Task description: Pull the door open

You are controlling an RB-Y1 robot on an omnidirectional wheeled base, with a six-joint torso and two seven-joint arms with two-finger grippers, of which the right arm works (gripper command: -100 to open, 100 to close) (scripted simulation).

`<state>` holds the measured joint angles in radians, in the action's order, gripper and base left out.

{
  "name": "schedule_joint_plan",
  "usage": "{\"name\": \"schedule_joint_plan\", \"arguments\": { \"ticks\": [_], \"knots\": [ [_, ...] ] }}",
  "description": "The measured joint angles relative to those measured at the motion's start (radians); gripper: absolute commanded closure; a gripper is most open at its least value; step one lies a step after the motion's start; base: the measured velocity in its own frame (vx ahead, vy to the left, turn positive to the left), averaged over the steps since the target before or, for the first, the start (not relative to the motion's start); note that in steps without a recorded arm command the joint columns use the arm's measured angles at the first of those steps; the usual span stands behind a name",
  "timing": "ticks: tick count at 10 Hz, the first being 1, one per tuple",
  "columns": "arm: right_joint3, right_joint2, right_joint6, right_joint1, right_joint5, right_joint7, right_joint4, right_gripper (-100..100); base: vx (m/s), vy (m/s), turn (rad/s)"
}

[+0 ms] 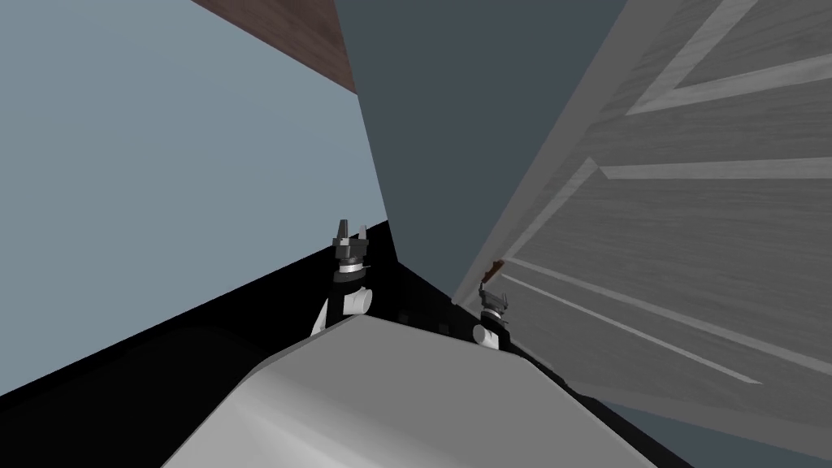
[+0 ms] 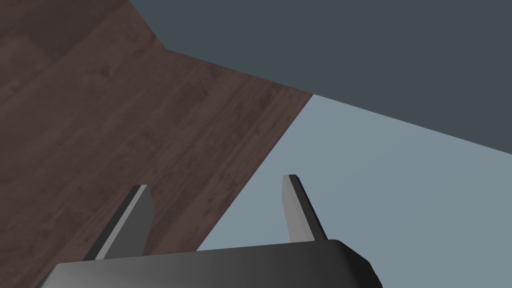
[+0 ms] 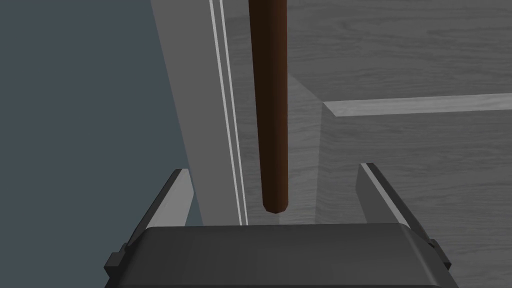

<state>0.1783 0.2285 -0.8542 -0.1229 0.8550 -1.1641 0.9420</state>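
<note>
**While the handle's end sits between spread fingers, nothing grips it**

Although it takes up most of the head view's right side, the grey paneled door has no hand closed on it yet. Its pale raised mouldings and wood grain show close up in the right wrist view, where a lighter strip with two thin white lines runs along its edge. Just beside that edge stands a dark grey-blue wall. A lighter blue-grey wall lies further from the door. A patch of brown wooden floor lies between the two walls, well apart from the door. A black area runs below the lighter wall.

The right gripper is right up at the door, close to its edge. Its two fingers are spread wide and clamp nothing. The left gripper hangs well apart from the door, across the dark wall from it. Its fingers are likewise spread and empty.

A slim brown door handle, a rounded rod, stands off the door near that edge. Its blunt end lies between the right gripper's fingers, near the dark gripper body, and neither finger touches it.
</note>
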Motion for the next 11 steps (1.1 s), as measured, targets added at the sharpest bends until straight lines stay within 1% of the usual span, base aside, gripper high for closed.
{"name": "schedule_joint_plan", "arguments": {
  "ticks": [1,2,3,4,5,6,7,8,9,10,11],
  "knots": [
    [0.001,0.016,-0.01,0.008,-0.001,-0.027,-0.031,-100,0.204,-0.019,0.076],
    [-0.006,0.034,-0.006,-0.005,0.004,-0.042,-0.019,-100,0.149,-0.038,0.038],
    [-0.008,0.043,-0.004,-0.013,0.006,-0.051,-0.015,-100,0.082,-0.017,0.002],
    [-0.007,0.049,-0.011,-0.009,0.004,-0.064,-0.032,-100,0.09,0.005,0.038],
    [-0.004,0.06,-0.025,-0.003,0.002,-0.088,-0.062,-100,0.132,-0.001,0.064],
    [-0.008,0.076,-0.026,-0.019,0.005,-0.105,-0.052,-100,0.153,-0.007,0.044],
    [-0.012,0.086,-0.021,-0.025,0.008,-0.111,-0.045,-100,0.138,-0.001,0.029],
    [-0.011,0.096,-0.027,-0.01,0.007,-0.131,-0.079,-100,0.13,0.002,0.049],
    [-0.014,0.111,-0.026,-0.02,0.01,-0.145,-0.072,-100,0.043,0.007,-0.023],
    [-0.014,0.111,-0.027,-0.025,0.01,-0.148,-0.071,100,-0.018,0.01,0.021],
    [-0.012,0.109,-0.027,-0.022,0.009,-0.146,-0.071,100,-0.021,-0.01,-0.036]
  ]
}}
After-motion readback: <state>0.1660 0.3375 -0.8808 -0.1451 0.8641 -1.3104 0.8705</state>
